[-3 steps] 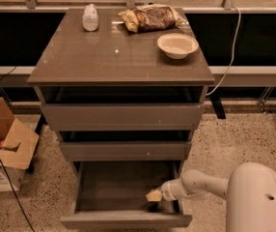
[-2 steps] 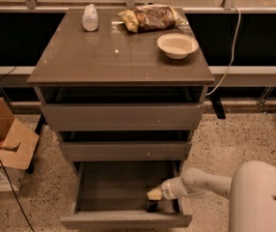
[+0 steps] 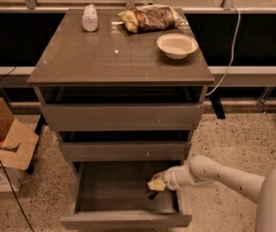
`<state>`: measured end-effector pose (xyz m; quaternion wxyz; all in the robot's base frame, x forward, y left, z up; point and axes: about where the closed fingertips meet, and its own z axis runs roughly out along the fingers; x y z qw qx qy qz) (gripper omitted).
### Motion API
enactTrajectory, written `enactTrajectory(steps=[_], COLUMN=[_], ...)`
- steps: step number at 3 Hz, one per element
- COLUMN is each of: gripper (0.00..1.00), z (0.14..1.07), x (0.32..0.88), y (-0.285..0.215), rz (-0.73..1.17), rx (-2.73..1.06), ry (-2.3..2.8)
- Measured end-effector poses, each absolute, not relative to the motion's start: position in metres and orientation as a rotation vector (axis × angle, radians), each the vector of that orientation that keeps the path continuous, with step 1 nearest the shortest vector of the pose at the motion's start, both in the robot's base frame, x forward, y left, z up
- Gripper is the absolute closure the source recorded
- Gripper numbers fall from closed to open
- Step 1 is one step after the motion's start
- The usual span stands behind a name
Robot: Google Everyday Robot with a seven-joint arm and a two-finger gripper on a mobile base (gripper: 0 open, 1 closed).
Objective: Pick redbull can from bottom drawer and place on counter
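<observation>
worktop (image 3: 104, 57): carries snack bag (image 3: 150, 18), white bowl (image 3: 177, 45) and white bottle (image 3: 89, 17) along the back | bottom drawer (image 3: 123, 220): pulled open | arm (image 3: 210, 170): reaches in from the right | end effector (image 3: 156, 184): inside the drawer at its right side, grip state cannot tell | redbull can (image 3: 152, 195): small dark shape at the end effector, whether held or lifted off the drawer floor cannot tell

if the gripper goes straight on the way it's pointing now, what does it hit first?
Probably the floor of the bottom drawer. The gripper sits inside it at the right side, aimed left and slightly down. Depth is unclear, so it might instead reach the drawer's left wall.
</observation>
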<state>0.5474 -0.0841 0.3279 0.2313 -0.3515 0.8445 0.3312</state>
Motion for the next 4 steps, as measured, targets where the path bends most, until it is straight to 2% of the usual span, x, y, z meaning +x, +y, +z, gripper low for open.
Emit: enactTrajectory(steps=[2, 3, 4], gripper=[1.00, 1.00, 1.00], z=[0.437, 0.494, 0.531], x=[0.523, 0.490, 0.474], y=[-0.076, -0.078, -0.082], rz=[1.040, 1.053, 1.015], rx=[-1.346, -1.627, -1.740], ry=[1.971, 1.734, 1.600])
